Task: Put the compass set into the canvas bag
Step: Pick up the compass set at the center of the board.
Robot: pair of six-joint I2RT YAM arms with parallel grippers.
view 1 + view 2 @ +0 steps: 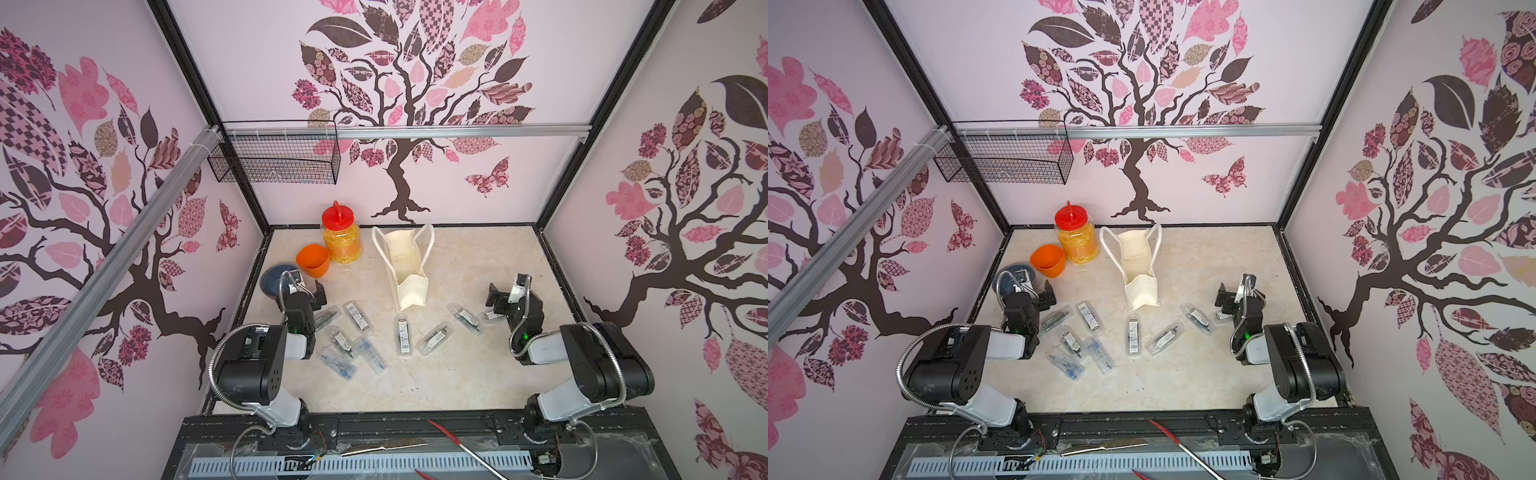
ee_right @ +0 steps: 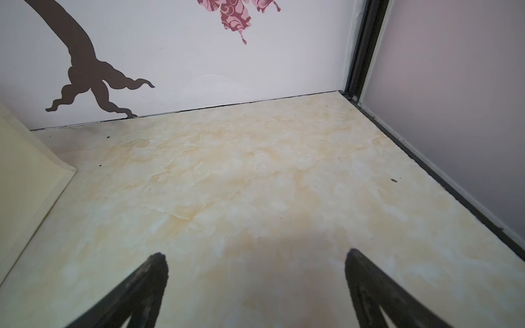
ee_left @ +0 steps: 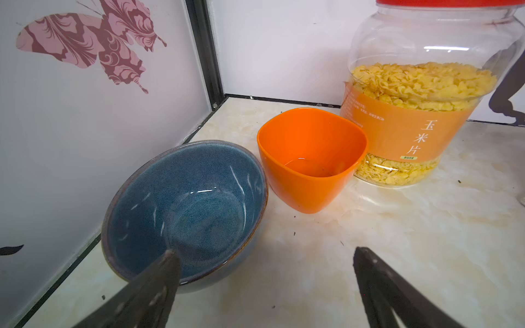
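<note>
Near canvas bag (image 1: 409,270), jar label (image 3: 397,133): 玉米片

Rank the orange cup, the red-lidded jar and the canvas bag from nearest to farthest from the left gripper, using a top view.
1. orange cup, just beyond the left gripper.
2. red-lidded jar, behind the cup near the back wall.
3. canvas bag, farthest, off to the jar's right.

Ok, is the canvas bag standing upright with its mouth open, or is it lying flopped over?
Upright and open. In both top views the canvas bag stands on its base, mouth spread wide, cream inside showing.
</note>
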